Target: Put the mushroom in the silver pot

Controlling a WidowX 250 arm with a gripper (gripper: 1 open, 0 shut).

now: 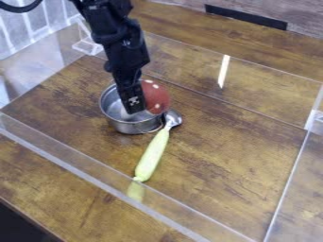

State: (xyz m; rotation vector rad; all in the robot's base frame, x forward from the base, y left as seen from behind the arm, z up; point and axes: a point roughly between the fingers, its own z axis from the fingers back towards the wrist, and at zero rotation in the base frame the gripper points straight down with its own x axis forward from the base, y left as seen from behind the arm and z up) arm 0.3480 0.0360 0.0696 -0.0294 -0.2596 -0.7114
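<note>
The silver pot (113, 113) stands left of centre on the wooden table, a spoon's metal head at its right. My gripper (135, 104) points down into the pot from above, with its black fingers over the pot's middle. The mushroom (155, 95), red-brown cap showing, lies tilted at the pot's right rim, just right of my fingers. It looks loose from them, with the jaws parted. The mushroom's stem is hidden behind the gripper.
The spoon's long yellow-green handle points toward the near edge. Clear acrylic walls (76, 161) fence the wooden table. A white strip (224, 71) stands at the back right.
</note>
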